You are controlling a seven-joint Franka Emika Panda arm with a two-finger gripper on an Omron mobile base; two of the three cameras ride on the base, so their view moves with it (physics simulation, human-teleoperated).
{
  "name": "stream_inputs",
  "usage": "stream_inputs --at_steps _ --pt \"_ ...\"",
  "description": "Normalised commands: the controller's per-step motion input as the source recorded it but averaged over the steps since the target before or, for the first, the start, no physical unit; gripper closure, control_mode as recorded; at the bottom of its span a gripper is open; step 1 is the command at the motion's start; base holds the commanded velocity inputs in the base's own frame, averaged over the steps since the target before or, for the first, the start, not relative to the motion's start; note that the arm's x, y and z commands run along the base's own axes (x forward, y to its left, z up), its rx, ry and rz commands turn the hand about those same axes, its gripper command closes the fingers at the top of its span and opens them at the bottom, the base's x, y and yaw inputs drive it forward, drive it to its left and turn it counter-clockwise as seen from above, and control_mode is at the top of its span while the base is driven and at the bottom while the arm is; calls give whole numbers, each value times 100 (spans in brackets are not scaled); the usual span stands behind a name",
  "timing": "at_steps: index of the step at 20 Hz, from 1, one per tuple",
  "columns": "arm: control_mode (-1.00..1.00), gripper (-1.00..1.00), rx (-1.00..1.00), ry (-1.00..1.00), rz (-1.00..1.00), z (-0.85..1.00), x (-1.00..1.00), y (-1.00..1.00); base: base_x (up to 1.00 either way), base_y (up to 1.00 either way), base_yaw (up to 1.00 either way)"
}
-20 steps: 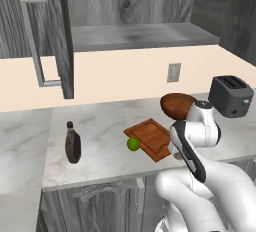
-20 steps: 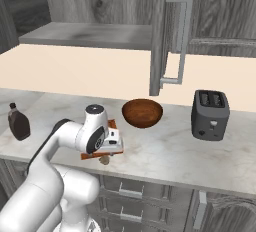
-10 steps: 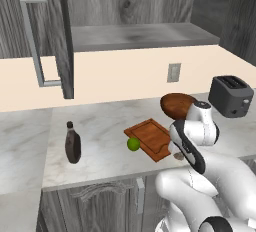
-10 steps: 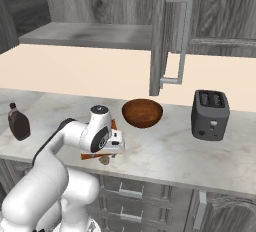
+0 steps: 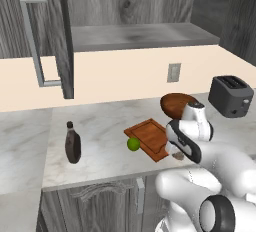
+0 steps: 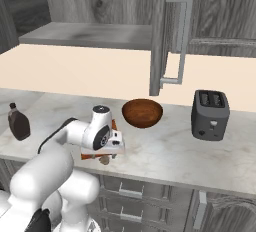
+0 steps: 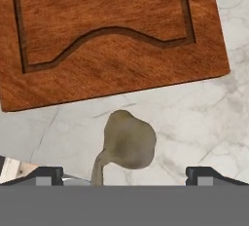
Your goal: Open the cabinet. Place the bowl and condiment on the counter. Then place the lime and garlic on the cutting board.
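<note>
cabinet (image 5: pixel 55 41): door open
bowl (image 6: pixel 142 113): upright on counter (image 6: pixel 165 148)
bottle (image 5: pixel 73 143): upright on counter
lime (image 5: pixel 133 144): touching board (image 5: pixel 150 138) edge
garlic (image 7: pixel 127 142): on counter, just off board

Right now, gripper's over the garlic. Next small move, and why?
Probably straight down, then close. The gripper is open, and the garlic lies on the counter between its fingertips, just off the cutting board. The lime also looks off the board, at its other edge.

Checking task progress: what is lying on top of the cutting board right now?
The cutting board looks bare in the hand view. The lime touches its left edge, the garlic lies on the counter beside it. The arm covers one corner.
</note>
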Motion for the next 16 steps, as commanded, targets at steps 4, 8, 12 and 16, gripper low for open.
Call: stream_inputs --at_steps 4,8,12,16 --pt "-100 -100 0 0 1 -49 0 0 0 0 0" --pt "-100 -100 -2 0 0 -43 0 8 0 0 0" --pt "-100 -100 -4 0 0 -42 0 12 0 0 0" --pt "-100 -100 -5 0 0 -41 0 12 0 0 0"
